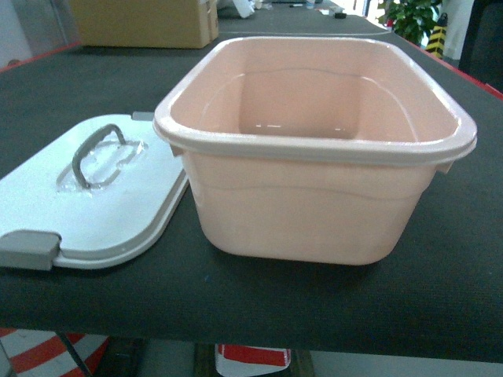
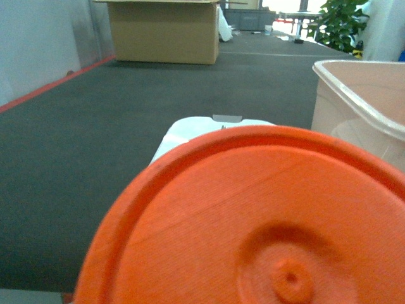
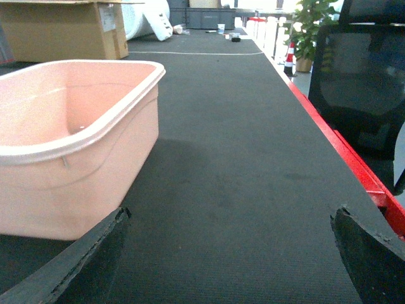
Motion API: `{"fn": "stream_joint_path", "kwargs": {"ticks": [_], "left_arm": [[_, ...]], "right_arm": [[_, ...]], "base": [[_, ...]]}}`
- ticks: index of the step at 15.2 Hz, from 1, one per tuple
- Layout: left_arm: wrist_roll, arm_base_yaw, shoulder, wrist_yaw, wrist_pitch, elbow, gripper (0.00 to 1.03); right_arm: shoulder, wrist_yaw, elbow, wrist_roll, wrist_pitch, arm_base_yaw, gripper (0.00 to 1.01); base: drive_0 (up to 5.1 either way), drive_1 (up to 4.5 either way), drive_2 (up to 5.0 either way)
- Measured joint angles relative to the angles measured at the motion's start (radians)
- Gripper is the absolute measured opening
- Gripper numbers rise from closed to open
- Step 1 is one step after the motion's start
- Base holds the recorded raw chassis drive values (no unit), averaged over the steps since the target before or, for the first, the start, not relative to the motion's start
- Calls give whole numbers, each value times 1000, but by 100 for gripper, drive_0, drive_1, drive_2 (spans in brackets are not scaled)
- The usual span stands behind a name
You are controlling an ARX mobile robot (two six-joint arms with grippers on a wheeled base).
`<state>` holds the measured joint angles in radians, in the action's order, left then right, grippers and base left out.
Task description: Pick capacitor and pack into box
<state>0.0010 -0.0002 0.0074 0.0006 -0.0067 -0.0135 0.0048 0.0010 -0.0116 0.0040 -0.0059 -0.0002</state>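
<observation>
A: Count on the table?
B: One pink box (image 1: 314,212), open. One white lid (image 1: 94,196) flat beside it, with one grey handle (image 1: 96,151) and two grey latches (image 1: 27,250).
A: Anything else?
B: One brown cardboard carton (image 1: 145,22) at the far end. One potted plant (image 1: 410,17) past the far corner. One black mesh chair (image 3: 361,69) off the table's red edge, right wrist and head views only.
A: Left wrist view?
B: One big orange disc (image 2: 253,221) filling the frame; can't tell what it is.
A: Capacitors?
B: Can't make out any to count.
A: Gripper fingers?
B: Two dark fingertips (image 3: 69,266) at the bottom corners of the right wrist view, set wide apart.
</observation>
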Motion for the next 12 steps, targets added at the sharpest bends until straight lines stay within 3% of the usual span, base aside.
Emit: {"fn": "stream_joint_path", "kwargs": {"ticks": [12], "left_arm": [[0,0,0,-1,1,0,43]], "right_arm": [[0,-1,0,-2,1,0,98]], "base": [[0,0,0]]}}
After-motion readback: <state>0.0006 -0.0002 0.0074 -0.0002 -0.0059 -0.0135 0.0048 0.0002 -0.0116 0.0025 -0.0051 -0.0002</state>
